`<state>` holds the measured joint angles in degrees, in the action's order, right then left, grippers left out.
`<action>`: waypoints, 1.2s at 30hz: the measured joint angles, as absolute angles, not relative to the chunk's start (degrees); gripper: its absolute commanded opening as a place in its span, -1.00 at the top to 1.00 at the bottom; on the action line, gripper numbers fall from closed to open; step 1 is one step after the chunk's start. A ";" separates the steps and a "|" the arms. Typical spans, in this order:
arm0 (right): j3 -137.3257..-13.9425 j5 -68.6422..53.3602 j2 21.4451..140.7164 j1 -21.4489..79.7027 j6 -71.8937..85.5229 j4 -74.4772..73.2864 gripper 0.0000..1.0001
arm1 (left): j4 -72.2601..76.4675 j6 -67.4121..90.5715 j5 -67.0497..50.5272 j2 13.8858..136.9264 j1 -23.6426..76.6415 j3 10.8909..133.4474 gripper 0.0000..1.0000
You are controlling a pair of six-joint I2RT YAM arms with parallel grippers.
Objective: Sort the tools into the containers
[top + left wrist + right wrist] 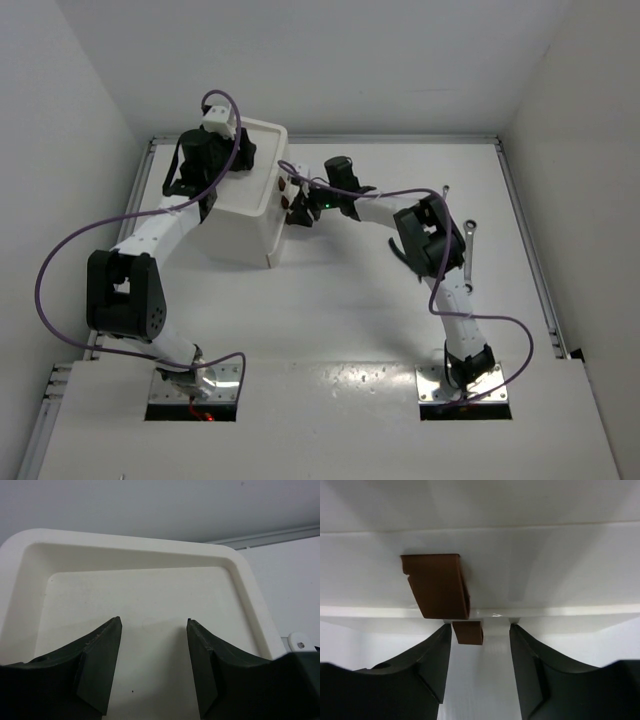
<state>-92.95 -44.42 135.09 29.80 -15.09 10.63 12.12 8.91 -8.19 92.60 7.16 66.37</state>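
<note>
The white plastic box [245, 225] stands at the back left. My left gripper [225, 150] hangs open and empty over its recessed tray top [140, 590]; the left wrist view shows my gripper [154, 622] above the bare tray floor. My right gripper [299, 204] is open at the box's drawer front [545, 570]. In the right wrist view a small dark brown knob [468, 632] sits between my right gripper's [480, 630] fingertips, near the left one, untouched. A larger brown knob [437, 585] is above it. Two silver wrenches [468, 248] lie on the table at right. A black-handled tool lies partly in view beside my right arm.
A second, shorter wrench [446, 192] lies near the back right. Purple cables loop from both arms over the table. White walls close in the table on the left, back and right.
</note>
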 measured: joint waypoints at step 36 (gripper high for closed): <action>-77.17 -42.09 125.64 25.93 -8.75 15.62 1.00 | 12.12 8.56 -8.56 92.62 7.16 66.35 -0.24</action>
<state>-77.17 -42.09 125.64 25.93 -8.75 15.62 12.12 8.56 -8.56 92.62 7.16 66.35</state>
